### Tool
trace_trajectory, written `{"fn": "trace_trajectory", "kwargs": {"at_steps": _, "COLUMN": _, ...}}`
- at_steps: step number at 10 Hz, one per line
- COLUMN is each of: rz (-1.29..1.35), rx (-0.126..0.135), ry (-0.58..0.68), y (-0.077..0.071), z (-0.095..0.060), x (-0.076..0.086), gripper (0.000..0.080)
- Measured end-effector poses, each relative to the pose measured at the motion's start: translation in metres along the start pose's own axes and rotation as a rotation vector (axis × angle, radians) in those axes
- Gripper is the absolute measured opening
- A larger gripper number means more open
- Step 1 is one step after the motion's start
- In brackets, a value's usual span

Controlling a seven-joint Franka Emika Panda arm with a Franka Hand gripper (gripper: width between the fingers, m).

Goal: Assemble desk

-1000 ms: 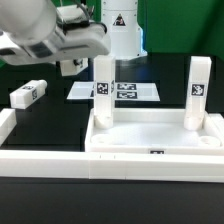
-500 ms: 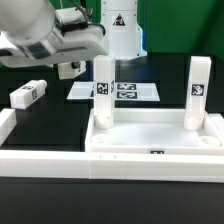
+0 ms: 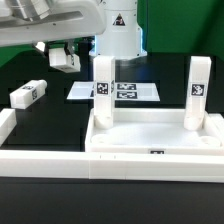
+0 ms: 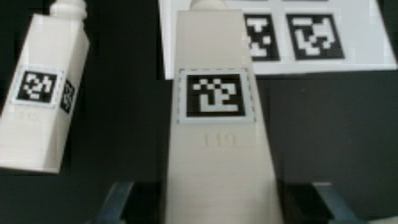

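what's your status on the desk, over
fingers shut on one leg, held aloft. two legs upright on the tabletop, fourth leg lying loose. nothing blocking.

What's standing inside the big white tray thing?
Inside the tabletop, one leg block stands upright at the exterior view's left end and another leg block at its right. The rim leaves their feet in view, and the front corner recesses can be seen.
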State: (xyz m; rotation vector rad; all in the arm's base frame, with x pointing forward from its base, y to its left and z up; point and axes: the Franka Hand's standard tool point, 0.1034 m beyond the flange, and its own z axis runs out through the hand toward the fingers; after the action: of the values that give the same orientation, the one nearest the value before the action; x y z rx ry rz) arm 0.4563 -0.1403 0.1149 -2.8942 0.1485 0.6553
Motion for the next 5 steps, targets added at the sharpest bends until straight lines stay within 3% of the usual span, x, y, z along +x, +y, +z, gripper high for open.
{"fn": "trace_trajectory", "kwargs": {"at_steps": 2, "rz": 0.007, "rx": -0.018, "ry": 0.137, "y": 0.003, "z": -0.004, "x": 0.005, "gripper": 0.0290}}
{"fn": "trace_trajectory", "kwargs": {"at_steps": 5, "rz": 0.005, "rx": -0.051, "ry": 0.316, "y": 0.008, "z": -0.034, "x": 0.022, "gripper": 0.0290}}
